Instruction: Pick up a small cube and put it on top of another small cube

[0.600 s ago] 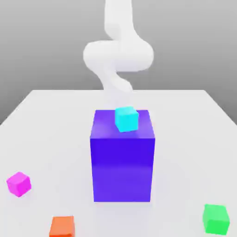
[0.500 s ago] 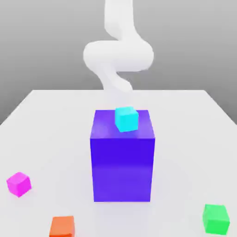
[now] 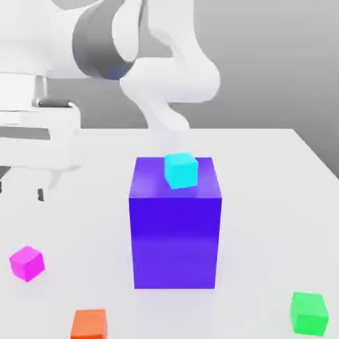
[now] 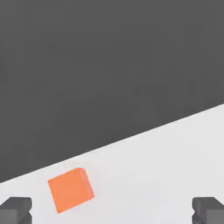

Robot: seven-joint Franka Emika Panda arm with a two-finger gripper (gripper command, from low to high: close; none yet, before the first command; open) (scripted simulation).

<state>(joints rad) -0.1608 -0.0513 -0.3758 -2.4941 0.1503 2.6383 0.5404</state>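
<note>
The arm's hand has swung in at the exterior view's left, well above the pink cube (image 3: 27, 263). The gripper (image 4: 112, 210) gapes wide, empty, with the orange cube (image 4: 70, 190) below it, so no pick has begun.

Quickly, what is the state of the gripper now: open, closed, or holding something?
Gripper: open, fingers set wide apart, holding nothing; the orange cube lies on the table beyond them.

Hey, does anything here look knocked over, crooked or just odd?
Nothing toppled. The cyan cube sits slightly turned on the big blue-violet block, nearer its front edge; the other cubes rest flat on the table.
</note>
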